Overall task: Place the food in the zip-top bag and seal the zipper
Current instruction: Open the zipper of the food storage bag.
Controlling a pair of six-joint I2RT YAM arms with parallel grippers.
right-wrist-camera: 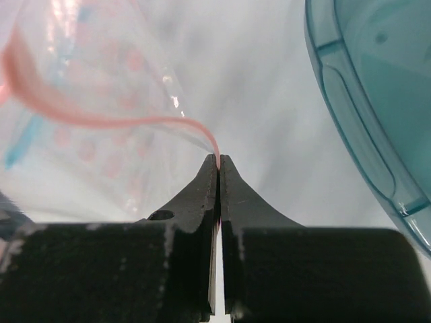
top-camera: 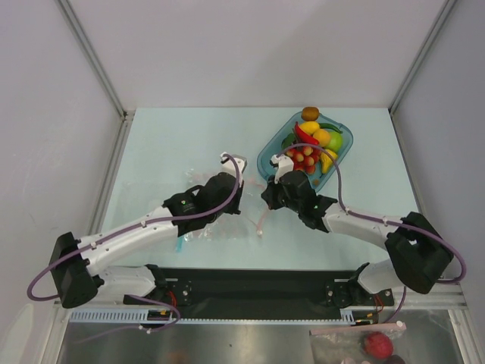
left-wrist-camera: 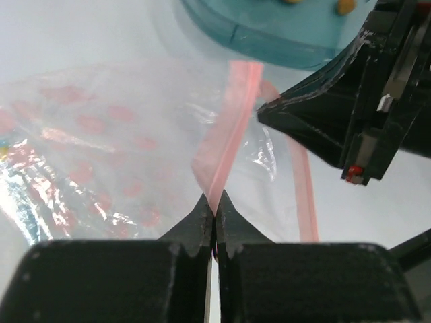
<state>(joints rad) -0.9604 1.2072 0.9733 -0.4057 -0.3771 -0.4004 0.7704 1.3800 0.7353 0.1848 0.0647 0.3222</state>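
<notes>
Scene: a left arm point(top-camera: 136, 231) and a right arm point(top-camera: 356, 224), both black and white, meet nose to nose over a pale desk point(top-camera: 189, 144), just at the near-left corner of a teal plastic tray point(top-camera: 265, 155).
Left fingers point(left-wrist-camera: 199, 219): pressed together, clamped on a thin pink zipper strip point(left-wrist-camera: 229, 121), which rises from their tips.
Right fingers point(right-wrist-camera: 202, 182): pressed together on the opposite edge of the bag's mouth, with the tray wall close beside them.
Bag: a clear, crinkly zip-top bag point(left-wrist-camera: 101, 134) lies on the desk left of the tray and nearer the arm bases, its mouth turned toward the tray. Blurred pink spots show through the film; what they are cannot be told.
Food: glossy toy fruits and vegetables point(top-camera: 314, 144) in red, yellow, green and orange sit heaped inside the tray.
Elsewhere: a second clear bag point(top-camera: 341, 337) holding a red ball point(top-camera: 377, 345) lies well apart from the tray, behind the right arm's base.
</notes>
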